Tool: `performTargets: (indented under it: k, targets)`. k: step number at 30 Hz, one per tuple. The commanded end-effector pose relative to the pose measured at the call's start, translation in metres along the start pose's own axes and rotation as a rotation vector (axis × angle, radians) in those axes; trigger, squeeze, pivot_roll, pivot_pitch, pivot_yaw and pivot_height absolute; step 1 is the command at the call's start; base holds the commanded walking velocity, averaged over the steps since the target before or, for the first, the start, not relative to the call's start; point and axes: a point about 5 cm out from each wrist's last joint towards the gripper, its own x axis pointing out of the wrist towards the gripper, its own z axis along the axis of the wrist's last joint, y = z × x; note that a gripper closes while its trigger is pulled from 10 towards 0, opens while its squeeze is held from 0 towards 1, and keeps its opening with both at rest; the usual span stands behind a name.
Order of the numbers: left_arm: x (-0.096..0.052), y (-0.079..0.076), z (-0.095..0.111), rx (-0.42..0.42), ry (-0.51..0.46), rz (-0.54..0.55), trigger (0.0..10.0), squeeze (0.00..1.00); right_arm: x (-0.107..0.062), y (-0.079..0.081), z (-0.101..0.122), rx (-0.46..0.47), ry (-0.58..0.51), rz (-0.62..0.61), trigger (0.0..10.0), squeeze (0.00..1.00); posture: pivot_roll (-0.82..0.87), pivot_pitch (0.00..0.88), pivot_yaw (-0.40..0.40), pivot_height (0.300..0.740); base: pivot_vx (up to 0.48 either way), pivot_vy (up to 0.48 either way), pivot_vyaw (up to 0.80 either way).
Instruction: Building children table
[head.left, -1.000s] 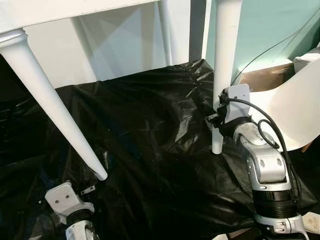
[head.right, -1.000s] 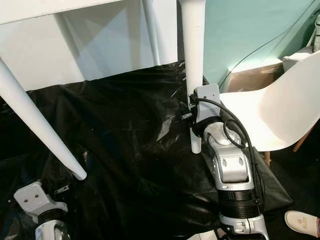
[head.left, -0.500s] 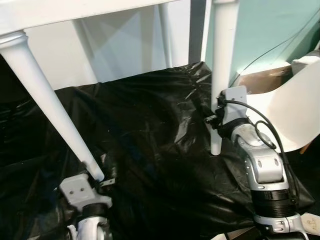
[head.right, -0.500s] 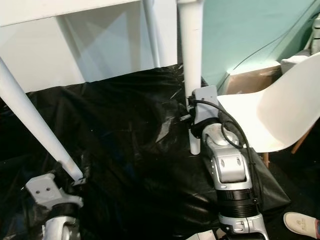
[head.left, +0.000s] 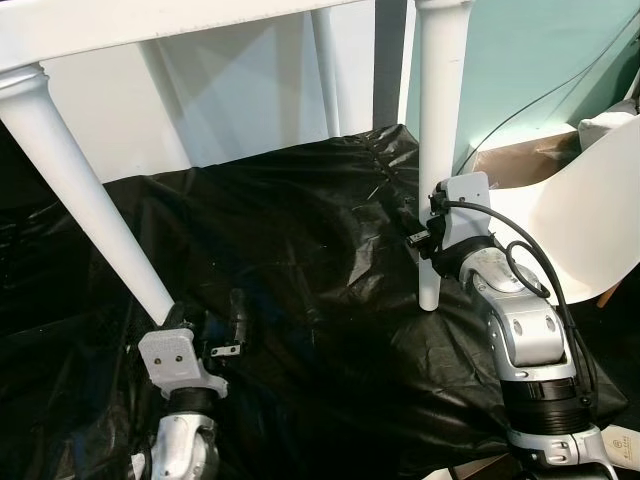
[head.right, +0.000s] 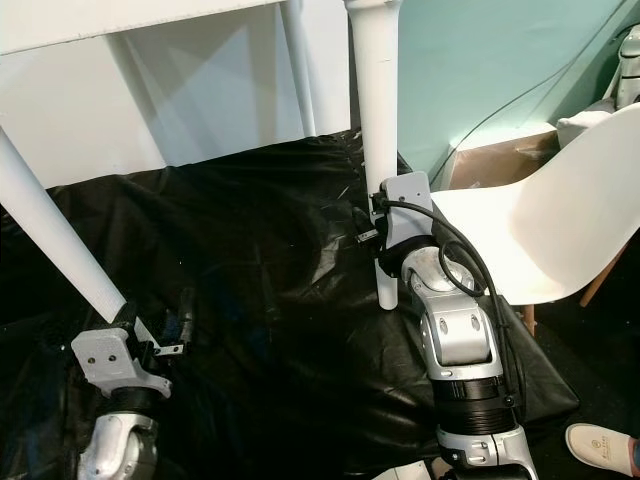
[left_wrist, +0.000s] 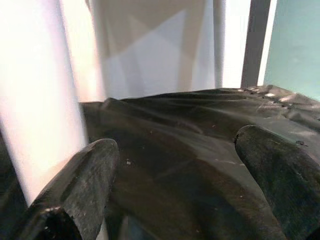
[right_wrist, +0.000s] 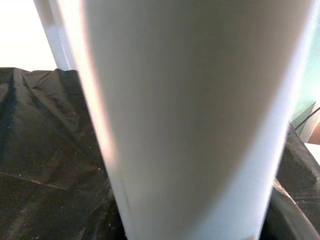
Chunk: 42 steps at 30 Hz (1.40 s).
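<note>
With the right claw clamped on the table's near right leg, the open left claw beside the left leg must next close around it.

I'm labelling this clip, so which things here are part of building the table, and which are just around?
Part of the job:
white table
left table leg, beside the open left gripper
right table leg, at the right gripper

Just around:
black plastic sheet
white chair
cardboard box
</note>
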Motion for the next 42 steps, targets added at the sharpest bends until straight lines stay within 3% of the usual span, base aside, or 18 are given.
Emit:
performTargets:
  k: [1,8,11,18,21,23,27,29,34,35,36,37,38,40,42]
  targets:
    - [-0.010,0.000,0.004,0.025,-0.001,-0.025,10.0,0.00,0.001,0.025,0.001,-0.062,-0.018,0.131,0.0,0.00,-0.06,0.000,0.050,0.740,0.000,0.000,0.00]
    - [-0.029,-0.003,0.014,0.038,0.002,-0.029,10.0,0.00,0.000,0.025,-0.001,-0.066,-0.013,0.143,0.0,0.00,-0.04,0.000,0.042,0.740,0.000,0.000,0.00]
    - [-0.039,0.004,0.015,0.070,0.012,0.005,10.0,0.00,0.001,0.027,-0.002,-0.066,-0.011,0.154,0.0,0.00,-0.04,0.000,0.040,0.740,0.000,0.000,0.00]
    - [-0.038,0.012,0.011,0.098,0.018,0.068,10.0,0.00,0.001,0.028,-0.002,-0.065,-0.011,0.161,0.0,0.00,-0.03,0.000,0.035,0.740,0.000,0.000,0.00]
    - [-0.018,0.029,0.007,0.109,0.004,0.244,10.0,0.00,0.000,0.029,-0.002,-0.071,-0.017,0.165,0.0,0.00,-0.04,0.000,0.037,0.740,0.000,0.000,0.00]
    - [-0.013,0.033,0.004,0.105,0.013,0.280,10.0,0.00,-0.001,0.028,-0.003,-0.073,-0.019,0.162,0.0,0.00,-0.05,0.000,0.040,0.740,0.000,0.000,0.00]
    - [-0.005,0.031,0.000,0.073,0.033,0.295,10.0,0.00,-0.005,0.026,-0.005,-0.074,-0.021,0.155,0.0,0.00,-0.05,0.000,0.041,0.740,0.000,0.000,0.00]
    - [0.005,0.027,-0.005,0.089,0.062,0.320,10.0,0.00,-0.008,0.025,-0.007,-0.076,-0.021,0.155,0.0,0.00,-0.06,0.000,0.044,0.740,0.000,0.000,0.00]
    - [0.011,0.024,-0.013,0.087,0.114,0.347,10.0,0.00,-0.012,0.026,-0.008,-0.077,-0.027,0.157,0.0,0.00,-0.06,0.000,0.050,0.740,0.000,0.000,0.00]
    - [0.013,0.021,-0.017,0.051,0.130,0.347,10.0,0.00,-0.013,0.026,-0.007,-0.079,-0.032,0.159,0.0,0.00,-0.07,0.000,0.052,0.740,0.000,0.000,0.00]
    - [0.014,0.017,-0.021,0.032,0.157,0.335,10.0,0.00,-0.013,0.026,-0.007,-0.083,-0.040,0.159,2.5,0.00,-0.07,0.000,0.052,0.740,0.000,0.000,0.00]
    - [0.014,0.017,-0.021,0.032,0.157,0.335,10.0,0.00,-0.013,0.026,-0.007,-0.083,-0.040,0.159,2.5,0.00,-0.07,0.000,0.052,0.740,0.000,0.000,0.00]
    - [0.015,0.013,-0.023,0.004,0.165,0.327,10.0,0.00,-0.014,0.026,-0.006,-0.085,-0.049,0.157,8.4,0.00,-0.06,0.000,0.054,0.740,0.000,0.000,0.00]
    - [0.016,0.008,-0.025,0.003,0.168,0.314,10.0,0.00,-0.015,0.027,-0.005,-0.086,-0.061,0.153,10.0,0.00,-0.06,0.000,0.057,0.740,0.000,0.000,0.00]
    - [0.016,0.008,-0.024,0.016,0.166,0.324,10.0,0.00,-0.015,0.028,-0.005,-0.087,-0.063,0.153,10.0,0.00,-0.06,0.000,0.057,0.740,0.000,0.000,0.00]
